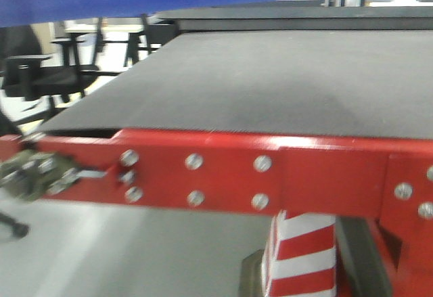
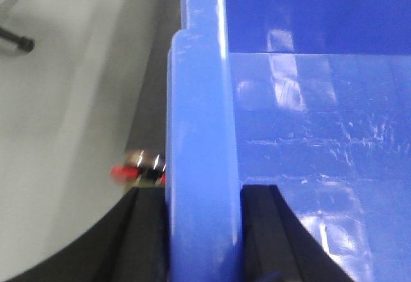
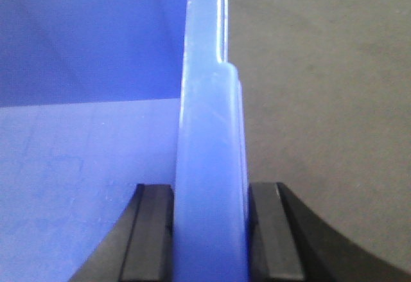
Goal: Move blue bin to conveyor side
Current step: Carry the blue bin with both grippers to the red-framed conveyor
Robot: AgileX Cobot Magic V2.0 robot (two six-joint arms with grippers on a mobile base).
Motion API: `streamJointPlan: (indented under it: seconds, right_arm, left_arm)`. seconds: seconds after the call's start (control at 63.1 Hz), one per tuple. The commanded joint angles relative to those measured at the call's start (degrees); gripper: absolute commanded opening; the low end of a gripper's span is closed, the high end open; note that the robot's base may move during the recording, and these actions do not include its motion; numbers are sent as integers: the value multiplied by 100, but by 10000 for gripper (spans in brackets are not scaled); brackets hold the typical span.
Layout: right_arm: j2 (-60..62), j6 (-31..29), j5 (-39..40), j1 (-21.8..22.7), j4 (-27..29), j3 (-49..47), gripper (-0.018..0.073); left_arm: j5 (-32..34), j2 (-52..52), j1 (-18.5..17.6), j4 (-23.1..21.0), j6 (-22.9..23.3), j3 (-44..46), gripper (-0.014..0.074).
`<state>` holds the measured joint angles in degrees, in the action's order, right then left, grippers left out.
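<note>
While each wrist view looks straight down one wall of the blue bin point(image 2: 199, 102), the grip is plain on both sides. The left tool point(image 2: 204, 230) has its two black fingers point(image 2: 149, 237) pressed against the thick rolled rim, one outside the wall and one inside, with no gap showing. The right tool point(image 3: 210, 230) is clamped on the opposite rim in the same way.

Beyond the bin's right wall lies the conveyor point(image 3: 321, 102), its dark woven belt filling that side of the right wrist view. Beyond the left wall there is pale floor point(image 2: 64, 102) and a dark strip close to the bin (with a small red and metal fitting that is too blurred to name).

In the front view the bin shows only as a blue band across the top edge, above the belt. Whether it touches the belt cannot be told. The red frame point(image 1: 223, 168) with round bolts point(image 1: 194, 162) edges the belt, and a red-and-white striped post point(image 1: 301, 256) stands below it.
</note>
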<state>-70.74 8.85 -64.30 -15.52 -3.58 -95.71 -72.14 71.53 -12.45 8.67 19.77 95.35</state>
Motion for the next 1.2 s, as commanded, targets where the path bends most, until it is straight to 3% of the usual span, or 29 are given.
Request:
streamJointPlan:
  seconds: [0.0,1.188]
  right_arm:
    - [122,-76,699,8,-62,-75,-79]
    - [122,-76,734,8,-62,-75,-79]
  left_arm:
    - [461,-93,-53,-20,3,75,-18]
    - [470,-92,-53,-10,3,75,-18]
